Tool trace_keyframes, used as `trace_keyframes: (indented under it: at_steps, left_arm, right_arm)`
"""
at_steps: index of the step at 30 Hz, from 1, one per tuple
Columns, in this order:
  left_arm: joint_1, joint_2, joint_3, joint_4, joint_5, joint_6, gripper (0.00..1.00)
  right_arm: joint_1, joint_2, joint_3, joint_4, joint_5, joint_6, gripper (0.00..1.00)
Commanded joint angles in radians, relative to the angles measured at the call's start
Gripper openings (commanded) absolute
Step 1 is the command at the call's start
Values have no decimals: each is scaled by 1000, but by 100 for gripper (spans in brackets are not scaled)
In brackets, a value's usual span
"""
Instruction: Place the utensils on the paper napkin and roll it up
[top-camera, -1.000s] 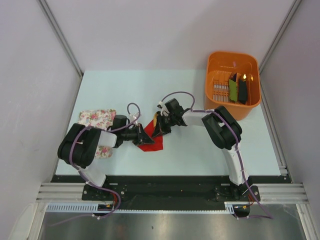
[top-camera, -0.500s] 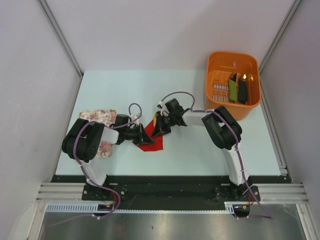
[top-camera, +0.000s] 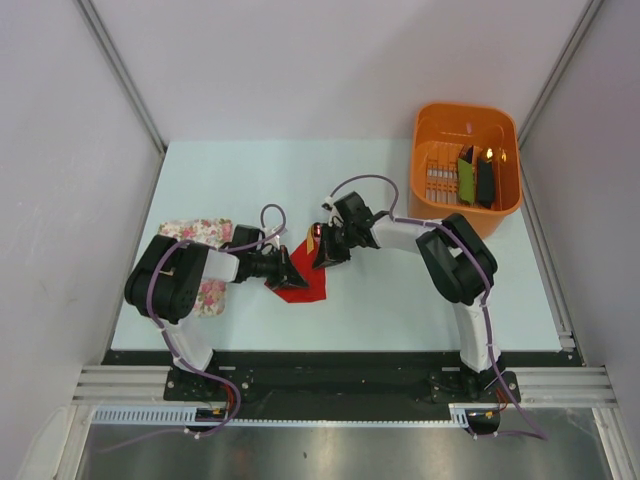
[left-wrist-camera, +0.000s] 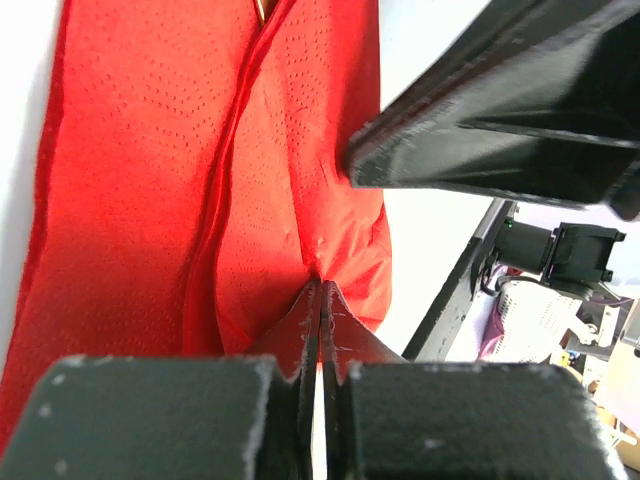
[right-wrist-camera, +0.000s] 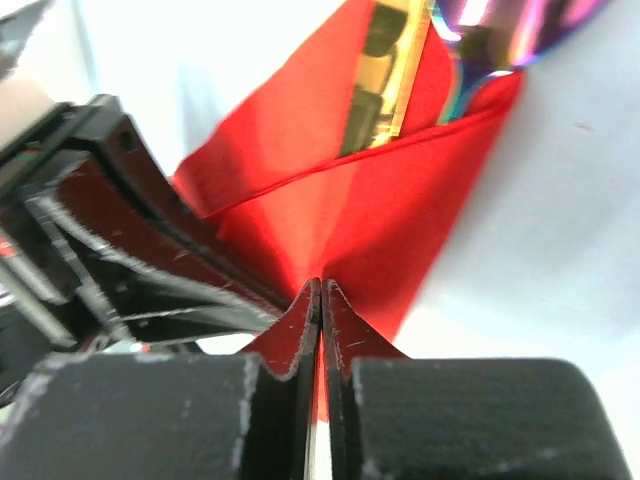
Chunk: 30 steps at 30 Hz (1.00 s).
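From above I see the red napkin (top-camera: 303, 287) lying part folded on the table (top-camera: 400, 290) between my two arms, with the left claw (top-camera: 287, 270) at its middle and the right claw (top-camera: 321, 252) at its right side. A floral cloth (top-camera: 196, 238) sits off to the left and an orange basket (top-camera: 450, 215) at the far right. On the left wrist camera my fingers (left-wrist-camera: 290, 330) are pressed together, pinching a fold of the napkin. On the right wrist camera the fingers (right-wrist-camera: 345, 330) pinch the napkin too, and the cutlery (right-wrist-camera: 388, 60) pokes out of the folded sheet at its far end
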Motion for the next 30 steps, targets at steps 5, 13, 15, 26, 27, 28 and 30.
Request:
trace_keyframes:
  at_steps: [5, 13, 15, 26, 27, 28, 30]
  left_arm:
    - [10, 20, 2, -59, -186, 99, 0]
    - [10, 17, -3, -57, -183, 97, 0]
    - [10, 15, -3, -52, -182, 97, 0]
    - [11, -3, -9, -48, -180, 94, 0]
    - [11, -3, -7, -46, -176, 93, 1]
    - [11, -6, -7, -45, -171, 93, 4]
    - [11, -36, -16, -34, -153, 84, 14]
  right_arm:
    - [42, -9, 52, -33, 103, -40, 4]
    - [54, -10, 80, -29, 92, -34, 4]
    - [63, -9, 84, -29, 103, -45, 4]
    - [79, 85, 127, -102, 177, -85, 1]
    - [86, 96, 130, -104, 180, -89, 1]
    - [88, 105, 130, -107, 180, -92, 1]
    - [94, 129, 134, -118, 192, -100, 0]
